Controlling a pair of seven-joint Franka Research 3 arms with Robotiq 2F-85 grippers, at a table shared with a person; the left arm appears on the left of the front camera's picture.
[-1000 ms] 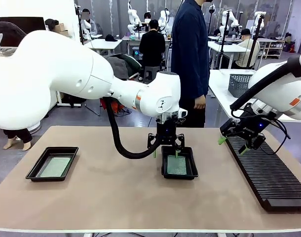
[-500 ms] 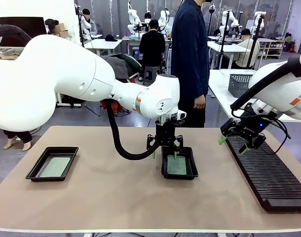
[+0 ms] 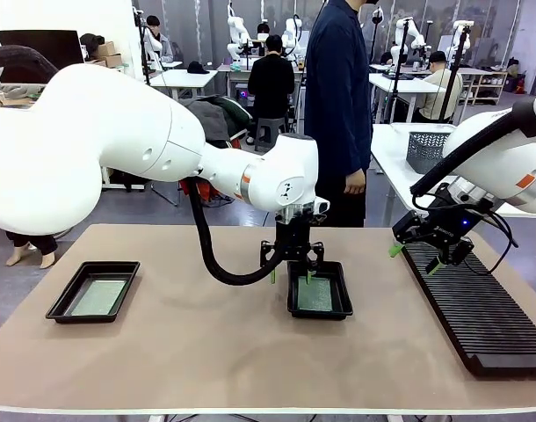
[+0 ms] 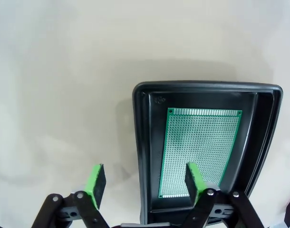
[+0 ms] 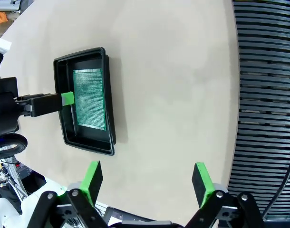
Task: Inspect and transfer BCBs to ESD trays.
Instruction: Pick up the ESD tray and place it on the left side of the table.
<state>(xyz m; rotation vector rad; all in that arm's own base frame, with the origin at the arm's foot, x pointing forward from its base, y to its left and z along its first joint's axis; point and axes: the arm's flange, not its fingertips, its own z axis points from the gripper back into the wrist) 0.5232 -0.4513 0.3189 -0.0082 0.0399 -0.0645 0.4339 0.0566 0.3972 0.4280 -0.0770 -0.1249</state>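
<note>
On the left, one ESD tray [image 3: 93, 291] already holds a BCB [image 3: 97, 297]. My left gripper [image 3: 291, 273] straddles the middle tray's [image 3: 320, 291] rim, jaws apart, empty — next I'd close on that rim. Right gripper [image 3: 416, 256] hangs open over the rack [image 3: 479, 312].

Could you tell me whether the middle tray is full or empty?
Full: a green board lies flat on the floor of the tray.

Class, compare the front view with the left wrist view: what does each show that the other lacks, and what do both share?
Front only: a second ESD tray holding a BCB at the table's left, the ribbed black rack, the right gripper open above it, and a person.
Left wrist only: the perforated grid on the middle BCB.
Both: the left gripper astride the middle ESD tray's rim.
</note>
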